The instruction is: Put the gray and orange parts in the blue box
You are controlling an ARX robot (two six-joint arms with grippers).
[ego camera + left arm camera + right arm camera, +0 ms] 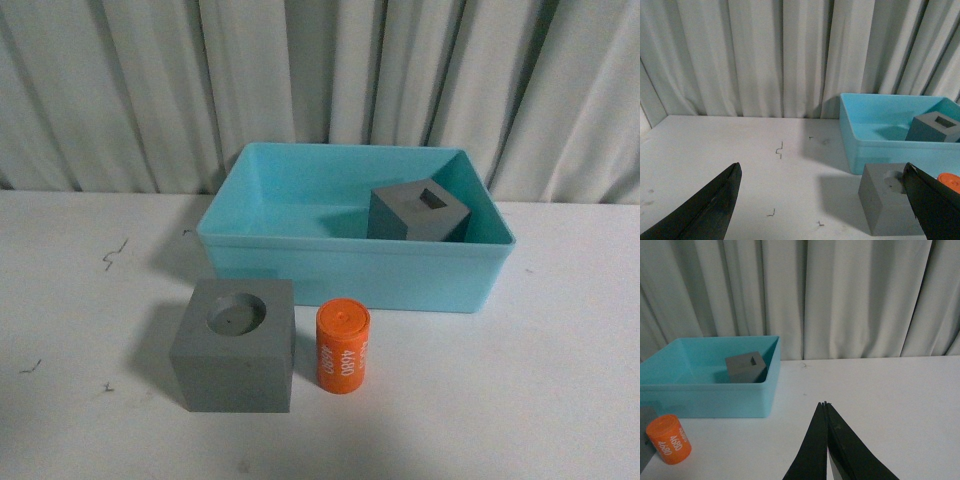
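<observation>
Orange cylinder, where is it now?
Front view: the orange cylinder stands just right of the round-recess gray cube, in front of the blue box.

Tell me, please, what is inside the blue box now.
Only the gray cube with the square recess shows inside the blue box, toward its right side. The floor strip just behind the near wall is hidden.

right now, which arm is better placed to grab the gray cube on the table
Probably left: the round-holed gray cube sits left of centre, and the left gripper is open near it. The right gripper is shut, further off.
</observation>
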